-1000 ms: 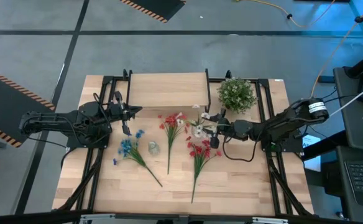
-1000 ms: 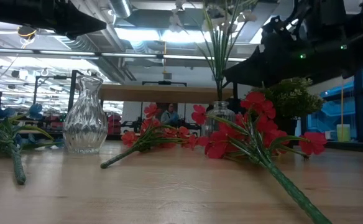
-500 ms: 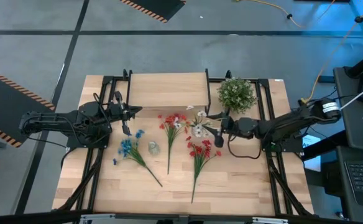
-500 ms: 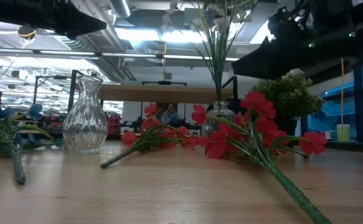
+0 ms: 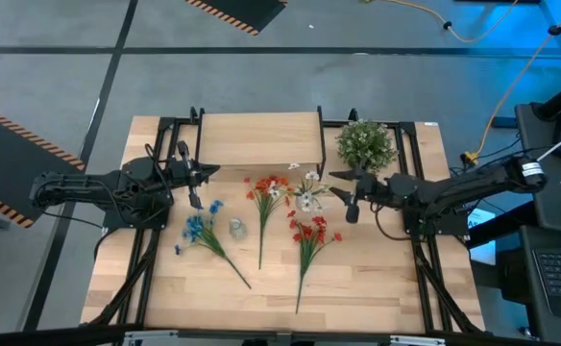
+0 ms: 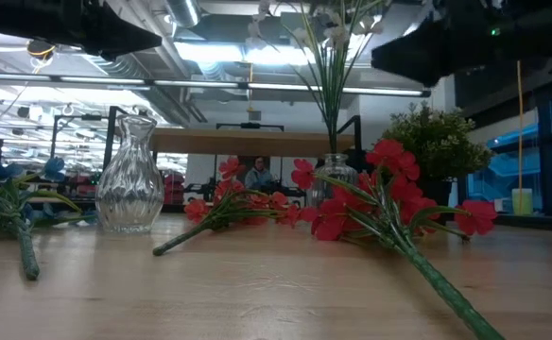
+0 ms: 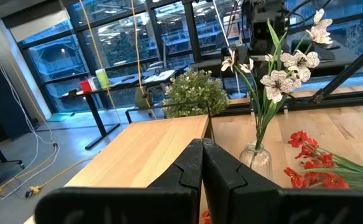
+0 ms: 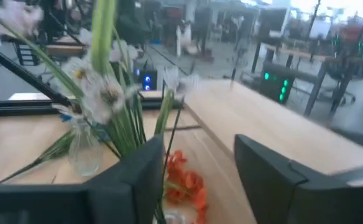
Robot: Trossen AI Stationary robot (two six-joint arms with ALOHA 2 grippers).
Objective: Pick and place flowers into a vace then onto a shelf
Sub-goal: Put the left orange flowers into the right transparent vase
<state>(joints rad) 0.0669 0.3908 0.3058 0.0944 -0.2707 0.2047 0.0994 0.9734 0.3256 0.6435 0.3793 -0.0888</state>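
A white sprig (image 5: 307, 195) stands upright in a small glass vase (image 6: 334, 172), by the shelf's (image 5: 257, 138) near right corner. A taller clear vase (image 5: 236, 229) stands on the table with nothing in it. Flat on the table lie a blue sprig (image 5: 202, 232), an orange-red sprig (image 5: 263, 195) and a red sprig (image 5: 308, 236). My right gripper (image 5: 344, 195) hovers open just right of the white sprig (image 8: 101, 93), with nothing between its fingers. My left gripper (image 7: 201, 167) is shut and held level above the table's left side (image 5: 207, 172).
A round bushy green plant (image 5: 365, 145) stands at the far right, behind my right gripper. The shelf's black legs and the arms' black frames (image 5: 417, 183) flank the work area. Bare tabletop (image 5: 377, 279) lies toward the near edge.
My right gripper has drawn back from the white sprig toward the table's right edge and has risen. The white sprig has stayed upright in its small vase.
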